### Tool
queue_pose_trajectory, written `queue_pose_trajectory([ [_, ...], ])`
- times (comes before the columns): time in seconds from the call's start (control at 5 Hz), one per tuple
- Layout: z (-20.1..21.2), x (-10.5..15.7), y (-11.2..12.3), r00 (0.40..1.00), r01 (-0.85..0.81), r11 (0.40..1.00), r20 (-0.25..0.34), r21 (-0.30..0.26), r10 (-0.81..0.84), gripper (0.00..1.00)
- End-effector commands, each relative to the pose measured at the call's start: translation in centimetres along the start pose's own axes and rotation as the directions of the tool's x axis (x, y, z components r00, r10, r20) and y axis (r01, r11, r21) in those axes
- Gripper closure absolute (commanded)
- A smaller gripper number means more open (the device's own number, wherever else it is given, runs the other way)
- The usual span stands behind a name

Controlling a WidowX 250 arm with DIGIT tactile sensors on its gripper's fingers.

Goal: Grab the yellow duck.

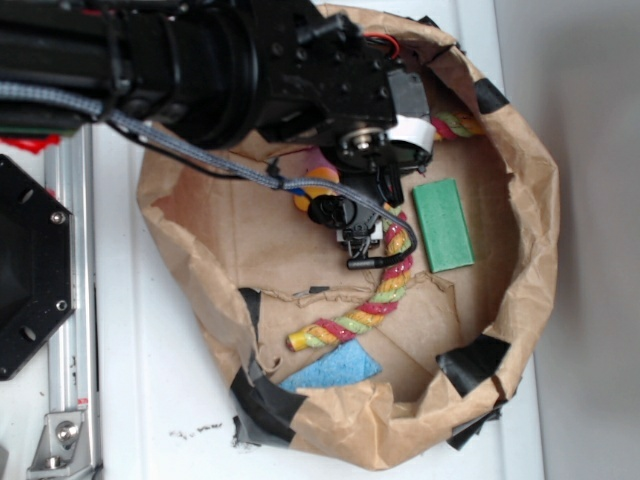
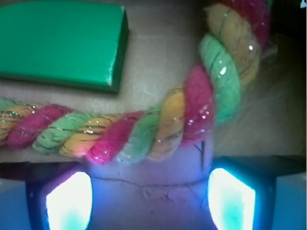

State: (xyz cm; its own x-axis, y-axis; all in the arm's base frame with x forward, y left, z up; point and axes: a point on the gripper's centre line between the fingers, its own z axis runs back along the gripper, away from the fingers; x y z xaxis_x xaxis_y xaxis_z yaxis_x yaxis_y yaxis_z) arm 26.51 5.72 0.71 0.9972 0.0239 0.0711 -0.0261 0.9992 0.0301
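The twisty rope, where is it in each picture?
Exterior: the rope curves from low in the middle of the paper bowl up toward the gripper, left of the green block.
Wrist: the rope crosses the middle and bends up at right, above the fingers.
Shared landmark: the green block, beside the rope in both.

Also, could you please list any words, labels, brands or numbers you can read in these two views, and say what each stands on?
None can be read in either view.
Green block: plain face, no print.
Twisted rope: no tag.
Brown paper wall: no print.
Arm's white band: blank.
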Motion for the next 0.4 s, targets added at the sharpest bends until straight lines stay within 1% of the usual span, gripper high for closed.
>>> queue_pose_trajectory([
  [0.0, 1.5, -2.3, 0.4, 1.0, -0.01, 1.0, -0.016, -0.021, 0.01, 0.0],
  [0.2, 4.5, -3.4, 0.7, 0.998, -0.034, 0.998, 0.042, -0.051, 0.036, 0.0],
])
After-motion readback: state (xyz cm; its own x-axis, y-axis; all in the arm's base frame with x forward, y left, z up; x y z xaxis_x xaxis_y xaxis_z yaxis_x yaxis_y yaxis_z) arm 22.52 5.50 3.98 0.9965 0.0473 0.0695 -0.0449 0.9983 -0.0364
